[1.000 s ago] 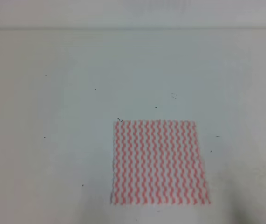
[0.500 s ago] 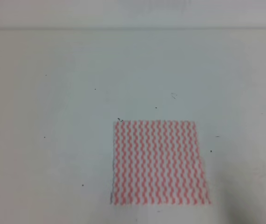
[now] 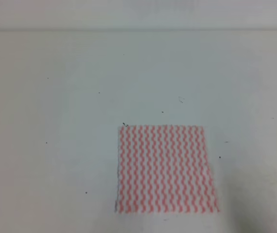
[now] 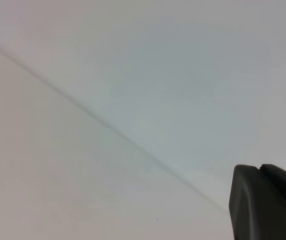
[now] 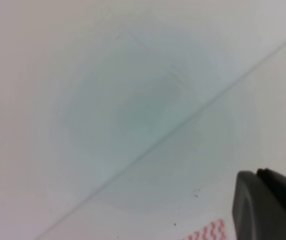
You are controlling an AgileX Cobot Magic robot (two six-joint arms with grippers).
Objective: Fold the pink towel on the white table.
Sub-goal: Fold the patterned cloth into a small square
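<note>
The pink towel (image 3: 165,169) lies flat and spread out as a square on the white table (image 3: 80,121), right of centre and near the front edge. Neither gripper appears in the exterior high view. In the left wrist view both dark fingers (image 4: 265,205) of my left gripper show at the bottom right, over bare table. The right wrist view likewise shows both dark fingers (image 5: 268,205) at the bottom right, with a corner of the towel (image 5: 208,233) peeking in just left of them. Each gripper's two fingers are side by side in frame.
The table's far edge (image 3: 138,30) meets a pale wall at the back. Small dark specks (image 3: 123,124) dot the surface around the towel.
The towel has not moved. A faint shadow at the lower right of the table has thinned out.
</note>
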